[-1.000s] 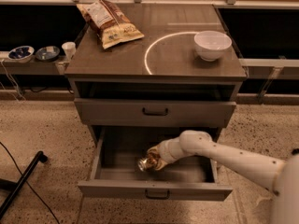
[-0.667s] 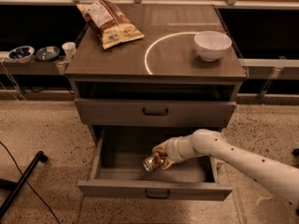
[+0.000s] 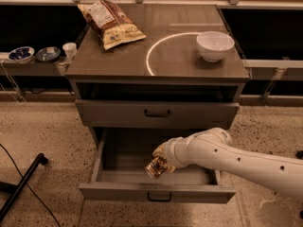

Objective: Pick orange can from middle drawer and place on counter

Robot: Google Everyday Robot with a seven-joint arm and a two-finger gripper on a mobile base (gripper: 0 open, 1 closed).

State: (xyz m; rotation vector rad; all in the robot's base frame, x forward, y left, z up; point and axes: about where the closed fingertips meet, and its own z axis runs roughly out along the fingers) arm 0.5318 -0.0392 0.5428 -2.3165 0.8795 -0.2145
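Note:
The orange can (image 3: 155, 168) is tilted, its silver end facing forward, above the floor of the pulled-out middle drawer (image 3: 156, 192). My gripper (image 3: 163, 161), at the end of the white arm reaching in from the right, is shut on the can and holds it near the drawer's middle front. The gripper's fingers are mostly hidden behind the can and wrist. The counter (image 3: 170, 60), with its thin white circular line, is above.
A brown-and-cream crisp bag (image 3: 111, 22) lies at the counter's back left. A white bowl (image 3: 215, 45) stands at its right. A closed alike drawer (image 3: 157, 113) sits above the open one. Small bowls and a cup (image 3: 69, 50) stand on a shelf at left.
The arm's forearm has swung up and to the right. The can stays in the gripper and has risen higher over the drawer, tilted a bit more.

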